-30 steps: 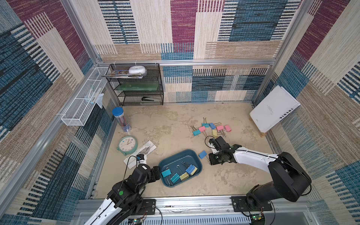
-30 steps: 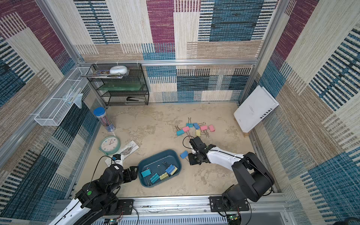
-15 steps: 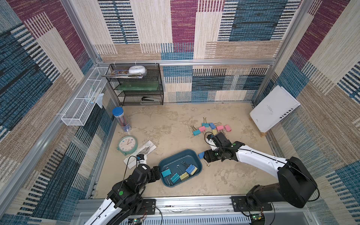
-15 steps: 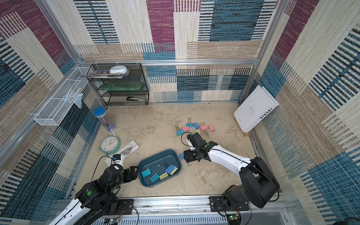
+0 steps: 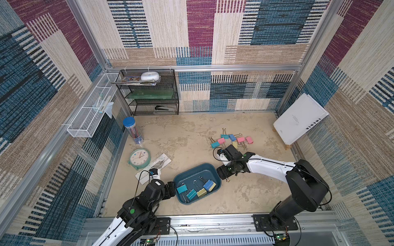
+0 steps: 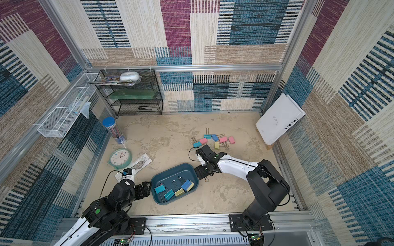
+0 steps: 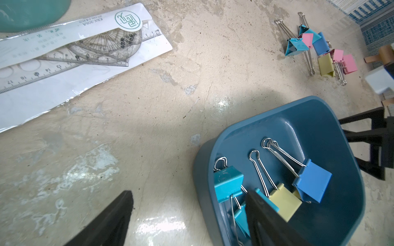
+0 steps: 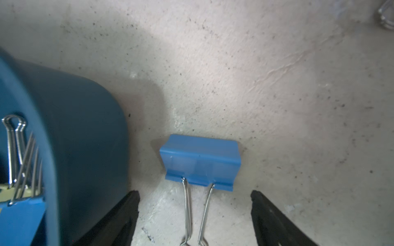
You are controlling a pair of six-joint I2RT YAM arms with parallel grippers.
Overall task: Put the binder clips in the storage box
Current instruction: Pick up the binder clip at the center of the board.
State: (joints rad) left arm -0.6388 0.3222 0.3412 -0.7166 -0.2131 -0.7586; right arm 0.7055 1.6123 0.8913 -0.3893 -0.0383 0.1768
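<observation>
The dark teal storage box lies near the table's front and holds several binder clips in teal, yellow and blue. More binder clips lie in a loose pile on the table behind it. My right gripper is open at the box's right end. A blue binder clip lies on the table between its fingers, just outside the box wall. In both top views the gripper covers most of that clip. My left gripper is open at the box's left end, straddling the wall without gripping it.
A round clock, a packed ruler set and a tube of pencils lie at the left. At the back left stand a black mesh rack and a white wire basket. A white book leans on the right wall.
My right gripper moved left to the blue clip at the box's end and opened over it; the clip still lies free on the table. The left arm has not moved.
</observation>
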